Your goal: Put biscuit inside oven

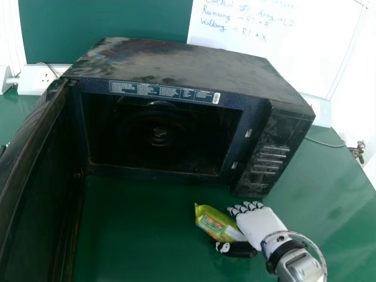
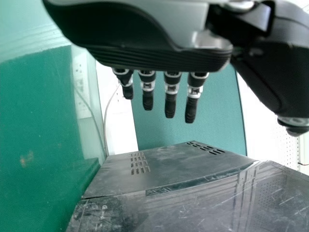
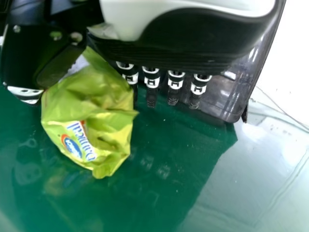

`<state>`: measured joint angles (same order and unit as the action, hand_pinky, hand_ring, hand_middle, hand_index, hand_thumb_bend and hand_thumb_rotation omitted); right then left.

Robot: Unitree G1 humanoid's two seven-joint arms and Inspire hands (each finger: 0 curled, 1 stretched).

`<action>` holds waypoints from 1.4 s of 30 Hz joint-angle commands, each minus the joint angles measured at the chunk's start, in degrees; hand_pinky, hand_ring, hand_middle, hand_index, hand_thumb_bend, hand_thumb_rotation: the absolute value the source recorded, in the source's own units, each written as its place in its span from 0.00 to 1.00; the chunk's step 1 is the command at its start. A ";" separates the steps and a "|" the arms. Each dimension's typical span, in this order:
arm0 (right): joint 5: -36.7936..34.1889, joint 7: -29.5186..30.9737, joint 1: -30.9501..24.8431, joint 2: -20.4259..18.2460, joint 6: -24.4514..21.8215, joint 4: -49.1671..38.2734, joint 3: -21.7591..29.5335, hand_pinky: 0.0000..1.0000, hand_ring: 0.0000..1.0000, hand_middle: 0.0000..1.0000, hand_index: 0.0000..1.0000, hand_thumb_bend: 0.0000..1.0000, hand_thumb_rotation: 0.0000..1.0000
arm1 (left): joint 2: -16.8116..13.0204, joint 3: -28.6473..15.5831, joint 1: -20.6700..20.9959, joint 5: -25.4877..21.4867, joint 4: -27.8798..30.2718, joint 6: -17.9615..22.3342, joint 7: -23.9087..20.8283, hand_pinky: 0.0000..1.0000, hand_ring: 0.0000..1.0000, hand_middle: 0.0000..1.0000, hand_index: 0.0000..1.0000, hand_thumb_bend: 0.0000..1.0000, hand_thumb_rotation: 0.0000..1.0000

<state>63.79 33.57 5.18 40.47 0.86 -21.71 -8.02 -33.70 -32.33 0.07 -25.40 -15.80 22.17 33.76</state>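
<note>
Right hand [image 1: 258, 226] rests beside the biscuit packet [image 1: 212, 222], its fingers straight and its thumb well apart from them. Packet is in the gap between; I cannot tell if the thumb presses it. This yellow-green packet is on the table [image 1: 135, 229], near the lower front right corner of the microwave oven [image 1: 176, 61] and outside its cavity. Oven door [image 1: 35, 170] is standing wide open. Left hand [image 2: 140, 43] is near the oven, with fingers straight.
</note>
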 commanded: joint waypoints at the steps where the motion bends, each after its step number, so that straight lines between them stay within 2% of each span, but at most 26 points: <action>1: 0.76 -0.87 -0.93 -0.54 -0.38 0.80 -0.85 1.00 1.00 1.00 1.00 0.86 0.91 | 0.76 -0.17 -0.46 -0.17 -0.09 0.49 0.20 1.00 0.89 0.91 0.85 1.00 0.84; 5: 1.29 -1.43 -1.28 -0.78 -0.78 1.08 -1.45 1.00 1.00 1.00 1.00 0.88 0.88 | 0.77 -0.28 -0.38 0.34 -0.61 1.09 -0.16 1.00 0.90 0.91 0.85 1.00 0.83; 8: 0.87 -1.98 -1.63 -0.72 -0.81 0.79 -1.33 0.95 0.93 0.95 1.00 0.87 0.78 | 1.36 -0.57 -0.68 3.46 -0.45 4.45 -2.99 1.00 0.89 0.90 0.84 1.00 0.82; 9: 0.80 -2.09 -1.68 -0.66 -0.83 0.75 -1.28 0.90 0.89 0.92 0.98 0.85 0.72 | 1.67 -0.71 -0.67 4.75 -0.43 5.68 -4.43 1.00 0.89 0.90 0.83 1.00 0.81; 11: 0.59 -2.17 -1.69 -0.51 -0.93 0.74 -1.22 0.76 0.76 0.79 0.88 0.79 0.49 | 2.43 -0.94 0.09 5.74 -1.27 7.25 -6.74 1.00 0.89 0.90 0.84 1.00 0.82; 13: 0.37 -2.46 -1.73 -0.46 -1.12 0.72 -1.17 0.56 0.62 0.67 0.71 0.79 0.26 | 3.27 -1.02 0.70 6.59 -1.41 7.88 -9.35 1.00 0.89 0.90 0.84 1.00 0.83; 14: 0.24 -3.01 -1.82 -0.49 -1.14 0.80 -1.11 0.49 0.56 0.61 0.63 0.80 0.16 | 3.75 -1.03 0.89 6.70 -1.12 7.72 -10.57 1.00 0.88 0.90 0.84 1.00 0.83; 15: 0.16 -3.47 -1.90 -0.55 -1.20 0.83 -1.05 0.44 0.50 0.55 0.56 0.66 0.11 | 4.26 -1.06 1.00 6.10 -0.59 6.94 -11.45 1.00 0.88 0.90 0.84 1.00 0.83; 17: -0.31 -4.83 -2.12 -0.89 -1.33 1.04 -0.81 0.35 0.39 0.49 0.50 0.55 0.02 | 5.18 -1.13 0.91 4.46 1.05 4.20 -13.15 1.00 0.87 0.89 0.83 1.00 0.82; 20: -0.66 -5.90 -2.20 -0.85 -1.45 1.27 -0.74 0.24 0.28 0.47 0.48 0.53 0.00 | 5.58 -0.96 -0.16 3.62 4.35 0.18 -15.00 1.00 0.86 0.88 0.83 1.00 0.83; 25: -1.80 -7.10 -2.34 -1.05 -1.88 1.85 -0.26 0.13 0.17 0.46 0.48 0.52 0.00 | 5.35 -0.83 -1.37 4.34 6.93 -2.21 -15.83 1.00 0.86 0.89 0.84 1.00 0.82; 29: -2.59 -7.65 -2.35 -1.34 -2.71 2.21 -0.08 0.09 0.14 0.45 0.48 0.52 0.00 | 5.40 -0.82 -1.60 4.29 7.74 -3.00 -15.94 1.00 0.87 0.89 0.84 1.00 0.83; 42: -5.08 -7.48 -1.54 -2.40 -4.36 1.66 0.37 0.08 0.13 0.46 0.48 0.52 0.00 | 5.28 -0.80 -1.41 3.75 7.95 -3.95 -15.74 1.00 0.87 0.89 0.84 1.00 0.82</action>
<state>59.34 25.34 4.35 38.25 -3.37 -20.56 -7.45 -28.57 -32.77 -0.88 -21.35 -8.57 18.58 17.85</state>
